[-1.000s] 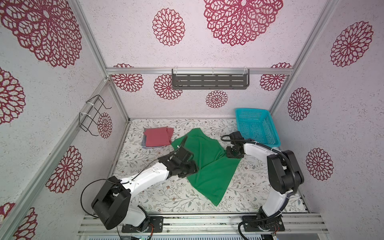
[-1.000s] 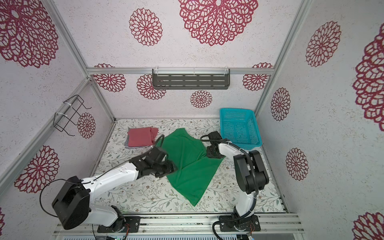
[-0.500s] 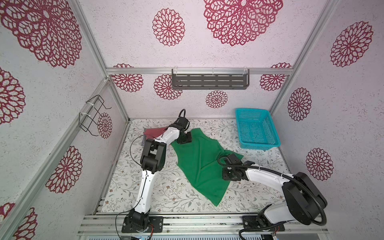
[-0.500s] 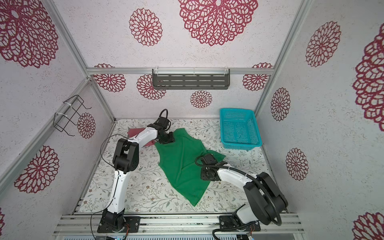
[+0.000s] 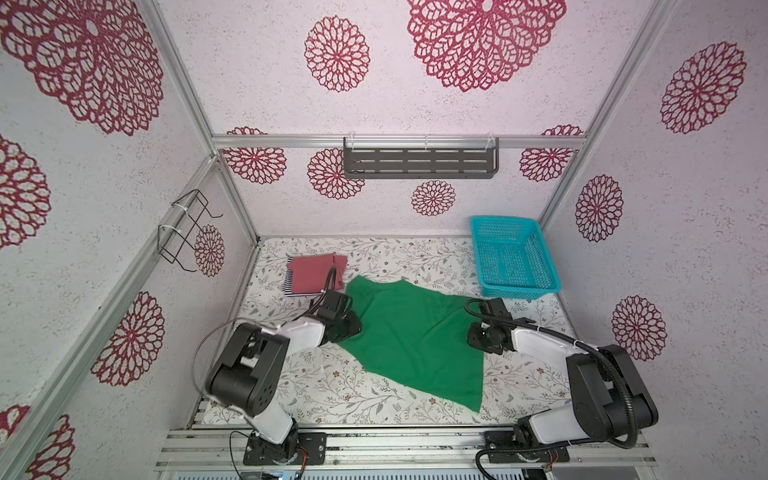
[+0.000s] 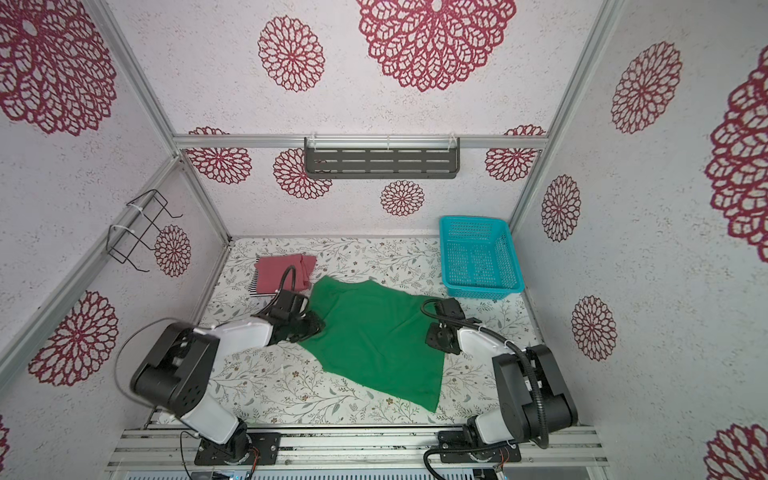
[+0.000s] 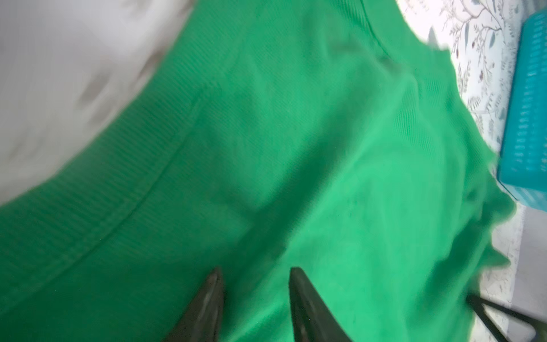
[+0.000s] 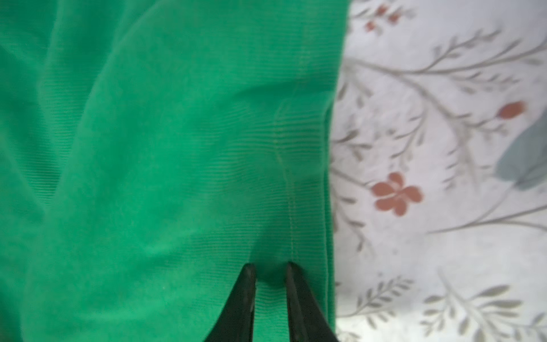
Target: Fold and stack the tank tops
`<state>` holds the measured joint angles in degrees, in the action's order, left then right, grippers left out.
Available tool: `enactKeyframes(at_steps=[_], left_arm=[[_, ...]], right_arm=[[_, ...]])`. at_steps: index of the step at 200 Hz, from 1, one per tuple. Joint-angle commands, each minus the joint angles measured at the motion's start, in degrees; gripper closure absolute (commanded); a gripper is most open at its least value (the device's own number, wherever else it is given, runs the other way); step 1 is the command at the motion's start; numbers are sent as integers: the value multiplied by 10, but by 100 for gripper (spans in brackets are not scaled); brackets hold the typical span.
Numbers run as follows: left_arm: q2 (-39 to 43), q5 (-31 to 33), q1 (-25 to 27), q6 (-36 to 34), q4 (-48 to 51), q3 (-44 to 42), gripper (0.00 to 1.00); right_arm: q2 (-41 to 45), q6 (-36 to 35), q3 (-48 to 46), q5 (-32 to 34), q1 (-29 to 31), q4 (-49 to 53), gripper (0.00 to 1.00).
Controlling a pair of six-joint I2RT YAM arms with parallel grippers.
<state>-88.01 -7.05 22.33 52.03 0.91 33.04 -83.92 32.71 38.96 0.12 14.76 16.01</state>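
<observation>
Cloth, in both top views: the green tank top lies spread on the desk. Its long axis runs diagonally from its far corner to a near point on my right arm's side. My left end effector sits at its left edge and my right end effector at the opposite edge. The top lies between the two, so each arm is nearest its own edge. The red-pink tank top lies folded just beyond the green one's far corner, on the striped tank top, of which only a rim shows. The teal basket stands apart, beyond the green top's far right corner. There is bare desk on the green top's near side, which I judge room enough to carry a fold.

Left wrist view, blurred: the tips stand apart on green cloth beside a curved stitched band. I see nothing caught between them.

Right wrist view: the tips stand a little apart just inside the stitched hem, with a small ridge of green cloth between them. I do not read it as a pinch. The desk beside the hem is bare.

Judgement: the fold goes edge over edge, across the long axis, and each arm needs its bite first.
</observation>
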Motion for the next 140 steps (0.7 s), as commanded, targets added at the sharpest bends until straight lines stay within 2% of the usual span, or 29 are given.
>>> enactKeyframes(at_steps=[1, 19, 32, 55, 67, 84, 119, 140], left_arm=[[69, 53, 28, 149, 108, -149, 59], [200, 107, 31, 155, 223, -149, 58], [278, 136, 13, 136, 303, -119, 57], [334, 149, -31, 80, 390, -54, 57], [316, 141, -39, 55, 398, -22, 57], [240, 106, -33, 33, 382, 27, 57], [75, 108, 45, 18, 335, 141, 58], [3, 96, 72, 23, 309, 168, 58]], right_arm=[[-48, -59, 10, 16, -22, 39, 78], [-57, -84, 50, -6, -19, 56, 79], [-42, -97, 87, -9, -17, 88, 78], [3, -118, 140, -11, -15, 147, 74], [16, -125, 154, -20, -10, 175, 72], [35, -122, 143, -26, 0, 189, 71], [86, -79, 79, -45, 11, 181, 77], [104, -50, 53, -36, 55, 187, 78]])
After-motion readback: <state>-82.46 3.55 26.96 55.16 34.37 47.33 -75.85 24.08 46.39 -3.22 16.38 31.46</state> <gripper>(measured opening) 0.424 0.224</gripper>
